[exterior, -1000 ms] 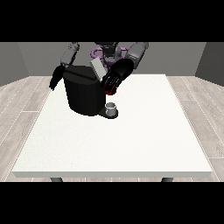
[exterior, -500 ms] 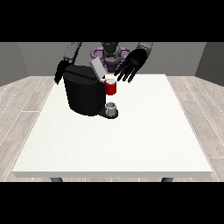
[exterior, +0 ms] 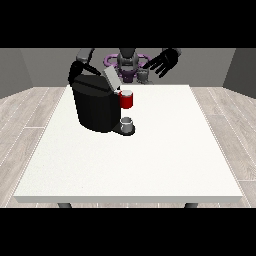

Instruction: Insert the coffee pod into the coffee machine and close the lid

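Note:
The black coffee machine stands on the left half of the white table. Its grey lid is tilted up. A red thing at the machine shows at its front, above a small grey cup on the base. The hand at the view's right hangs in the air to the upper right of the machine, fingers spread and holding nothing. The hand at the view's left sits behind the machine's top left corner, partly hidden.
A small grey thing shows near the table's far edge, in front of the robot's body. Wooden floor surrounds the table.
The hand at the view's right has risen from the red thing at the machine's front and moved up and right with its fingers spread. The other hand has moved up and right, to behind the machine's top left corner.

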`<action>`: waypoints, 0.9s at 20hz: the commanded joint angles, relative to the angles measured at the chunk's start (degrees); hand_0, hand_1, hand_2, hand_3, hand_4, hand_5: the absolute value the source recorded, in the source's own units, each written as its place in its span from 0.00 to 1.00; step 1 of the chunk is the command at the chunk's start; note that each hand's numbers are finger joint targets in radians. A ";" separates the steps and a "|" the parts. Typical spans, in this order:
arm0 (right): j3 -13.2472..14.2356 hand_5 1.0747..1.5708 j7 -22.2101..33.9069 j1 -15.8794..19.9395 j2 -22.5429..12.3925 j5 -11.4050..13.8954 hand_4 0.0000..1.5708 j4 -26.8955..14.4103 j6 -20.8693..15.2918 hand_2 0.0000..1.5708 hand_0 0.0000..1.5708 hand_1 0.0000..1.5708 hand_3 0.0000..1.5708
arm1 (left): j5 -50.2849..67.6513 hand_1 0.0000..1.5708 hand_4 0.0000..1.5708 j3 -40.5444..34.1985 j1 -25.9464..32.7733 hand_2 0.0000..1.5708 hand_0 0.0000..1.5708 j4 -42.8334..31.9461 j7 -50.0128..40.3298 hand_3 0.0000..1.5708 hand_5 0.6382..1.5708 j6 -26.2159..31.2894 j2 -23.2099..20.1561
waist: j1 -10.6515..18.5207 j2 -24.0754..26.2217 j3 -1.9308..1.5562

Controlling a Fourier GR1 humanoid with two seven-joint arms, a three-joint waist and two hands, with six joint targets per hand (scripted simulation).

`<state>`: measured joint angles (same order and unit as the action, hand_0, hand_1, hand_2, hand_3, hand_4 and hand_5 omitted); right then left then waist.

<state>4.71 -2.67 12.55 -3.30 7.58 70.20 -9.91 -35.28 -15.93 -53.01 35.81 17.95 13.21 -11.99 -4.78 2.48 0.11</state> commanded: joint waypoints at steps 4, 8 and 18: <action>-0.35 1.00 2.53 -0.84 -0.37 -3.25 0.00 2.87 4.46 0.00 0.00 0.00 0.00 | 10.93 0.00 0.25 -7.21 13.38 0.00 0.00 -2.23 2.19 0.00 1.00 2.51 9.96 | 8.92 13.14 -0.04; -1.16 1.00 3.59 1.24 -3.30 -3.17 0.04 5.16 7.64 0.00 0.00 0.00 0.00 | 11.44 0.00 0.24 -6.52 17.12 0.00 0.00 -0.95 1.55 0.00 1.00 3.16 10.02 | 10.09 13.54 -0.09; 3.25 1.00 6.16 8.02 -6.24 -3.91 0.00 1.07 6.78 0.00 0.00 0.00 0.00 | 18.89 0.00 0.23 -1.21 23.93 0.00 0.00 8.90 -1.10 0.00 1.00 6.09 11.92 | 16.76 11.14 -0.13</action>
<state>6.01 2.29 17.45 -9.20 3.95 73.91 -1.62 -19.61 -18.97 -31.11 41.41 17.64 18.37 -1.10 8.80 14.84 0.00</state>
